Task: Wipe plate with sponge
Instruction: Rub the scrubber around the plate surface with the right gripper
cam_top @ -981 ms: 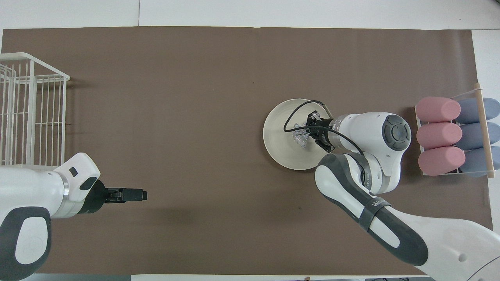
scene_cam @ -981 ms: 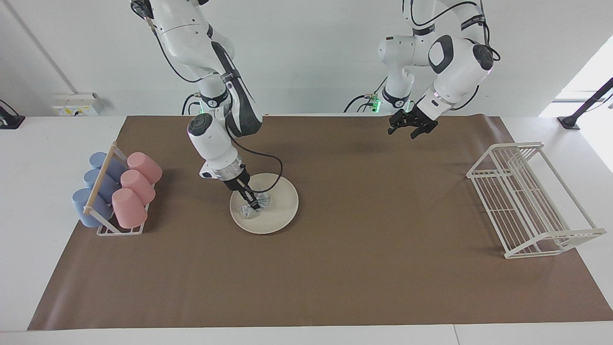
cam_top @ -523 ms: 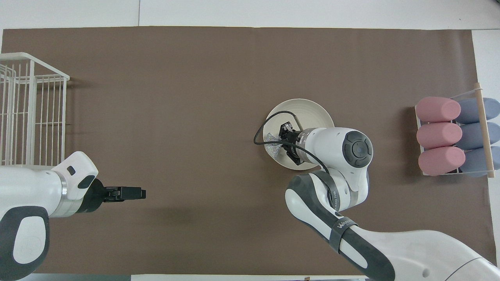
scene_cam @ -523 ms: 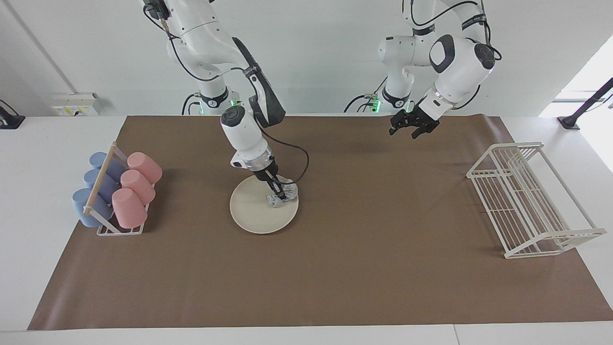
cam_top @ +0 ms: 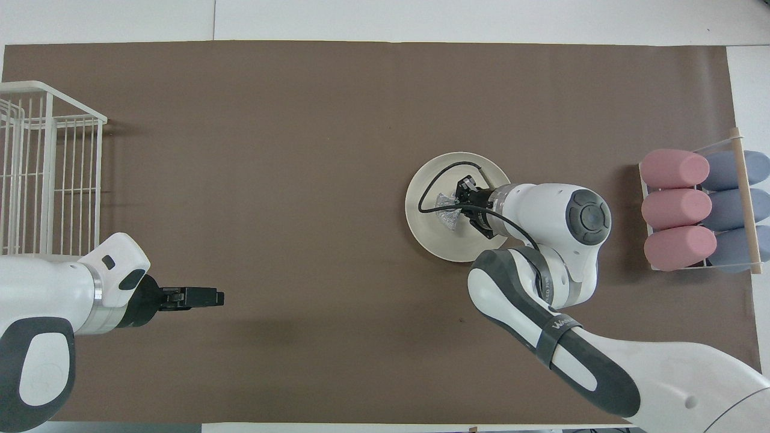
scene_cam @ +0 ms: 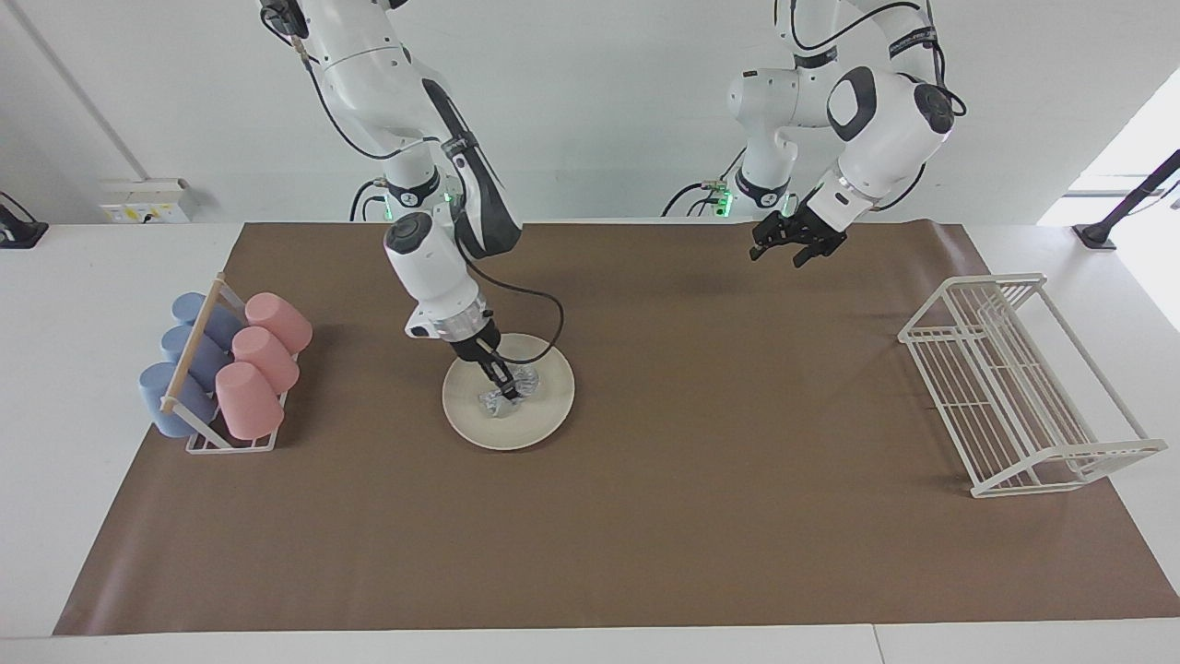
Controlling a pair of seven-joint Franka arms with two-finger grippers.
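Note:
The cream-white plate [scene_cam: 516,420] [cam_top: 433,237] lies flat on the brown mat toward the right arm's end of the table. A silvery-grey wrinkly sponge [scene_cam: 505,391] [cam_top: 447,207] rests on the plate's middle. My right gripper [scene_cam: 507,385] [cam_top: 455,204] reaches down slantwise onto the plate and is shut on the sponge, pressing it against the plate. My left gripper [scene_cam: 785,254] [cam_top: 207,297] waits open in the air over the mat near the robots' edge, holding nothing.
A rack of pink cups [scene_cam: 263,355] [cam_top: 677,207] and blue cups [scene_cam: 184,355] stands beside the plate at the right arm's end. A white wire rack [scene_cam: 1019,383] [cam_top: 42,168] stands at the left arm's end.
The right gripper swept the sponge across the plate toward the left arm's end, then back to the plate's middle. The left gripper barely moved.

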